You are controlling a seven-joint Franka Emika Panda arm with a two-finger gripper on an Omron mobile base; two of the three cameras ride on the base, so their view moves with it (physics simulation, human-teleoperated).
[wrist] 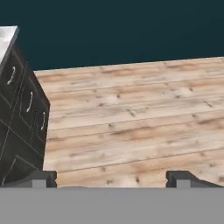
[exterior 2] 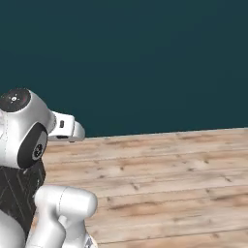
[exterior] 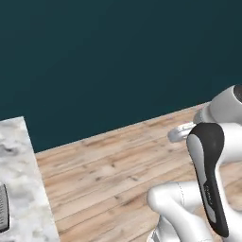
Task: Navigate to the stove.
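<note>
The stove is out of view. In the hand view my gripper (wrist: 111, 181) hangs over bare wooden floor (wrist: 131, 113), open, its two dark fingertips (wrist: 43, 178) wide apart with nothing between them. The arm (exterior: 208, 179) is folded close to the base at the lower right of the left base view and shows again as the arm (exterior 2: 29, 140) at the lower left of the right base view.
A marble counter (exterior: 21, 179) fills the left edge, with a dark ridged object (exterior: 3, 208) cut off by the frame. A dark cabinet (wrist: 19, 127) with drawer handles stands at the left. A teal wall (exterior 2: 135, 63) closes the far side.
</note>
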